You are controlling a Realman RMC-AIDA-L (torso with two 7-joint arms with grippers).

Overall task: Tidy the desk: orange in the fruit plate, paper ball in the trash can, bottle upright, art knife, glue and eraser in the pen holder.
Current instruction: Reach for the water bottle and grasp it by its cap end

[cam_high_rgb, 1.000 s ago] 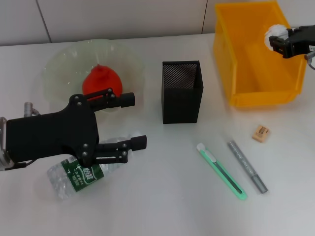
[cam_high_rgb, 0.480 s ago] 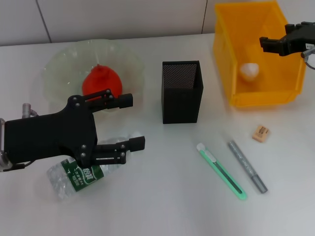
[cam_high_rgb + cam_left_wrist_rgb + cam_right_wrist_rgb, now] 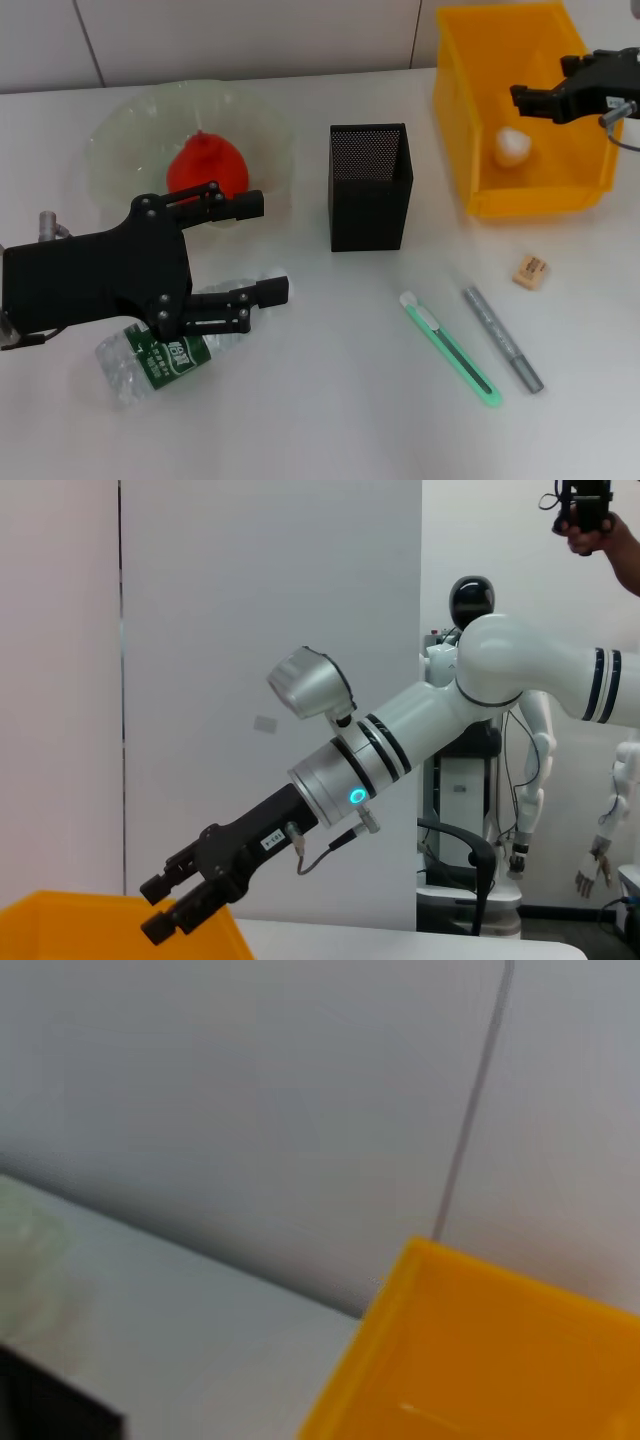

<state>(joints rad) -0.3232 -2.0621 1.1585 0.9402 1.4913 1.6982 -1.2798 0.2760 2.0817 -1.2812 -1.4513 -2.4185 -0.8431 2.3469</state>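
Paper ball (image 3: 512, 146) sits in the yellow trash can (image 3: 470, 120), right tool (image 3: 530, 98) spread empty above it. Left tool (image 3: 255, 248) hangs wide over the lying bottle (image 3: 160, 355), which could roll if the fingers clip it off-centre. The arm hides part of the bottle, cap included

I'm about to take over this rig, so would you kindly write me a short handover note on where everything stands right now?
Right gripper: open, empty, over the yellow trash can.
Left gripper: open, above the bottle, between it and the fruit plate.
Done: orange in the plate; paper ball in the can.
Left: bottle lies on its side; art knife, glue and eraser lie on the desk, outside the pen holder.
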